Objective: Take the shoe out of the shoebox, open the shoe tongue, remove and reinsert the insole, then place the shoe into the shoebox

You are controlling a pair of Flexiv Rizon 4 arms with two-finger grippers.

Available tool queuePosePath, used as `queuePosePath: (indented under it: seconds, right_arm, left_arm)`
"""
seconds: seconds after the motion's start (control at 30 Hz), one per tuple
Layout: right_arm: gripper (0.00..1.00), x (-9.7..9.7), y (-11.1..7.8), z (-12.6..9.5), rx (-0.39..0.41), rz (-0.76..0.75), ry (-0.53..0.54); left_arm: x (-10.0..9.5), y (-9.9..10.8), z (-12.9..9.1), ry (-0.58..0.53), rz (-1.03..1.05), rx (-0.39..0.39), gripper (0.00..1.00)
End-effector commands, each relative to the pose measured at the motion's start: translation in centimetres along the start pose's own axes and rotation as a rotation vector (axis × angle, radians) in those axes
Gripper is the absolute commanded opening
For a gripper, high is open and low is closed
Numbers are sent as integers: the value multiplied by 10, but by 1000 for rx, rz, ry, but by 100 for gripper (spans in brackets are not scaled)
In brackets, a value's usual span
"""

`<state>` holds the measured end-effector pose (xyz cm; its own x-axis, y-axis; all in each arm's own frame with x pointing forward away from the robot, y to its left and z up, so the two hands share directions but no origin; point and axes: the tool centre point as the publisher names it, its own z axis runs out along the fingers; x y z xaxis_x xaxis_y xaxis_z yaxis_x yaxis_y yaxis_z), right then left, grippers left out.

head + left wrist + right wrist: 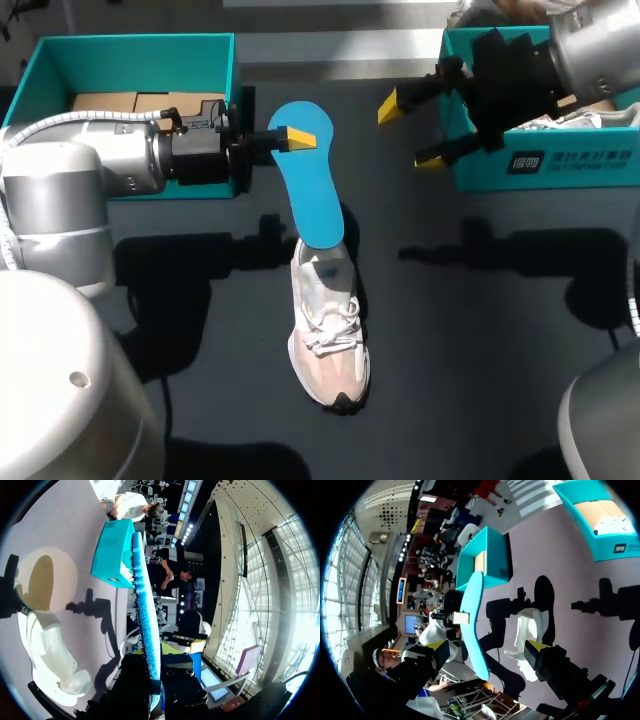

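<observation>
Left claw (287, 138) pinches the blue insole (315, 200) — white shoe (328, 335) just below it. Right claw (413, 132) is spread wide, beside the insole.

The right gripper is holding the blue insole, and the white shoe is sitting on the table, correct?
No, the left gripper holds the blue insole; the right gripper is open, empty. The white shoe is on the table. See the head view.
</observation>
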<state>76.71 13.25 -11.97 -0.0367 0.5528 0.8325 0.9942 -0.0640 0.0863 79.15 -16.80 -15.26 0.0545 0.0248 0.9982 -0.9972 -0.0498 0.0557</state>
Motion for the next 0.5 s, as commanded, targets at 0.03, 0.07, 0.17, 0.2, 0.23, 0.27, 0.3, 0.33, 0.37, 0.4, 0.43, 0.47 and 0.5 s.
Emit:
queuePosePath:
  seconds: [0.03,0.07,0.17,0.2,0.23,0.27,0.3,0.33,0.37,0.4,0.43,0.47,0.5]
  right_arm:
    - [100,-3,4,5,9,-9,296]
    - [100,-2,5,5,13,-13,296]
    - [100,-2,6,7,16,-21,297]
    - [100,-2,7,7,15,-26,296]
    - [100,-2,7,8,14,-27,297]
    - [100,-2,8,8,17,-33,303]
    - [100,-2,9,9,18,-37,311]
    - [100,-1,9,10,18,-39,314]
    - [100,-1,10,10,22,-39,318]
    - [100,-1,10,11,25,-39,322]
    - [100,-1,10,12,28,-31,336]
    - [100,0,11,12,26,-22,353]
    - [100,0,11,12,26,-22,353]
  left_arm:
    - [0,2,-1,-3,0,2,0]
    - [0,2,-1,-3,0,2,0]
    - [0,2,-1,-3,0,2,0]
    - [0,2,-1,-3,0,2,0]
    - [0,2,-1,-3,0,2,0]
    - [0,2,-1,-3,0,2,0]
    - [0,2,-1,-3,0,2,0]
    - [0,2,-1,-3,0,2,0]
    - [0,2,-1,-3,0,2,0]
    - [0,2,-1,-3,0,2,0]
    - [0,2,-1,-3,0,2,0]
    - [0,2,-1,-3,0,2,0]
    - [0,2,-1,-3,0,2,0]
